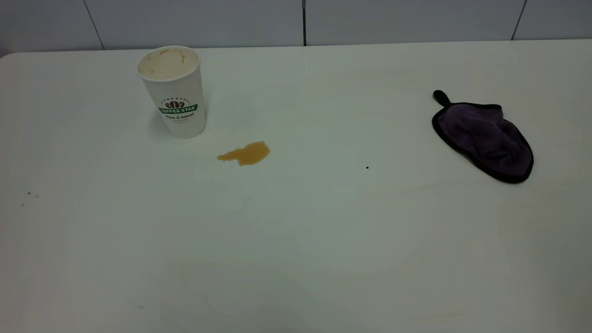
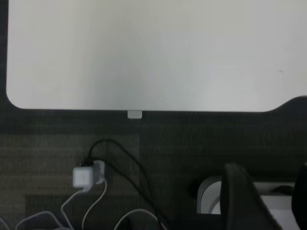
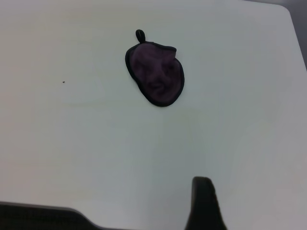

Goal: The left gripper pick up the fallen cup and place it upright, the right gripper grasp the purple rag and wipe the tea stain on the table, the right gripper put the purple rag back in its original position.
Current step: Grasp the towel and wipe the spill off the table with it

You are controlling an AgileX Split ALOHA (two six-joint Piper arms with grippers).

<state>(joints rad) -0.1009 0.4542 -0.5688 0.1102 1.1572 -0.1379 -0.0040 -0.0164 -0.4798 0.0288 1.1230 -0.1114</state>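
The white paper cup with the green "COFFEE STAR" band stands upright at the table's far left, its inside stained brown. An amber tea stain lies on the table just right of and nearer than the cup. The purple rag with black trim lies crumpled at the right; it also shows in the right wrist view. Neither arm shows in the exterior view. My left gripper is open and empty, hanging over the floor off the table edge. My right gripper is open and empty above the table's near edge, well short of the rag; only one finger shows.
A grey panelled wall runs behind the table. A tiny dark speck sits mid-table. In the left wrist view, a white plug and cables lie on the dark floor beside the table edge.
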